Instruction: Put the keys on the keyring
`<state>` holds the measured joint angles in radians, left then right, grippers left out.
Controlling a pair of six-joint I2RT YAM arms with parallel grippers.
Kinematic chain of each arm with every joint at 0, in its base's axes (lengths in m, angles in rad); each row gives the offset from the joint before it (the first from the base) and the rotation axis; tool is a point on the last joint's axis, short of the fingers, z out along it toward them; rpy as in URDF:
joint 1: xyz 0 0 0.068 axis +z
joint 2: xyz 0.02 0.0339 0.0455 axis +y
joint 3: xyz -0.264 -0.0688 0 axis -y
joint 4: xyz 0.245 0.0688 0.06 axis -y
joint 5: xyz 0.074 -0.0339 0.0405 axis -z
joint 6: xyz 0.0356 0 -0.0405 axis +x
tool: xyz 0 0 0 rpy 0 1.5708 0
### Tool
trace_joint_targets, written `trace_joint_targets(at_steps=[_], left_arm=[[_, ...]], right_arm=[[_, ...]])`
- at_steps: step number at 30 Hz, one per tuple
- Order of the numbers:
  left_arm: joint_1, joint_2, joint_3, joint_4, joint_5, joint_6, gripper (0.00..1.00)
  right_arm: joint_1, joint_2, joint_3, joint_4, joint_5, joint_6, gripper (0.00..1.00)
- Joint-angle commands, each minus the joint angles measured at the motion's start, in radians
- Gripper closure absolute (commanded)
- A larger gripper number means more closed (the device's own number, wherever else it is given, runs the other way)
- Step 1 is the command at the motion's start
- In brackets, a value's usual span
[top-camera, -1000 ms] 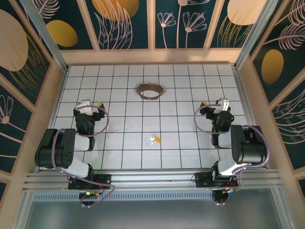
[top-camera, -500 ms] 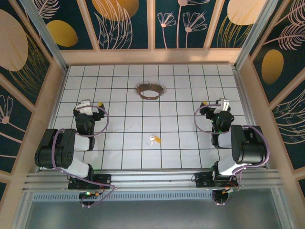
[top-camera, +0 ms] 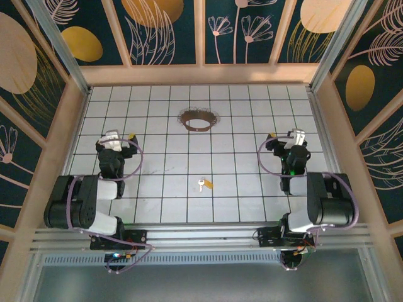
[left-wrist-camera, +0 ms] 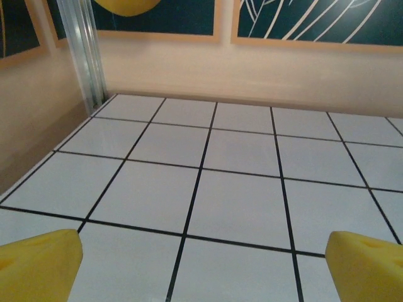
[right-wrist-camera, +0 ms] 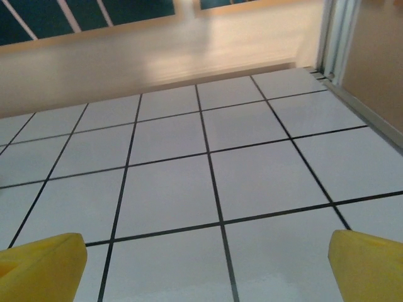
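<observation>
From the top external camera, found the keys [top-camera: 204,184] lying flat on the white tiled bench [top-camera: 245,119], roughly midway between the two arms and toward the near edge, touched by nothing. Found the keyring [top-camera: 199,119] lying as a loop farther back, well apart from the keys and about in line with them. Saw the left gripper [top-camera: 118,137] over the left side of the bench and the right gripper [top-camera: 286,136] over the right side, both well apart from keys and keyring. Through the left wrist camera, saw two yellow fingertips [left-wrist-camera: 39,264] at the bottom corners, spread wide, with bare tile between them and nothing held. Through the right wrist camera, saw much the same: yellow fingertips [right-wrist-camera: 41,267] set far apart over bare tile, gripping nothing.
</observation>
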<state>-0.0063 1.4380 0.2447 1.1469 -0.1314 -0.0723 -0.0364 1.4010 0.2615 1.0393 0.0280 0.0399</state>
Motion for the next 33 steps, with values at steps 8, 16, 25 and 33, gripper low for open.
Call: trace_joint_targets(at_steps=[8,16,25,33], left_arm=[[0.006,-0.192,0.217,-0.409,0.032,-0.104,0.02],[-0.007,-0.199,0.431,-0.646,0.214,-0.430,0.02],[-0.194,0.023,0.698,-0.908,0.188,-0.392,0.01],[-0.334,0.367,1.048,-1.150,0.029,-0.309,0.04]], right_arm=[[-0.003,-0.161,0.272,-0.600,0.036,0.429,0.01],[0.106,-0.071,0.382,-0.776,-0.137,0.435,0.13],[0.252,-0.035,0.430,-0.849,-0.129,0.514,0.18],[0.314,-0.015,0.441,-0.835,-0.113,0.555,0.18]])
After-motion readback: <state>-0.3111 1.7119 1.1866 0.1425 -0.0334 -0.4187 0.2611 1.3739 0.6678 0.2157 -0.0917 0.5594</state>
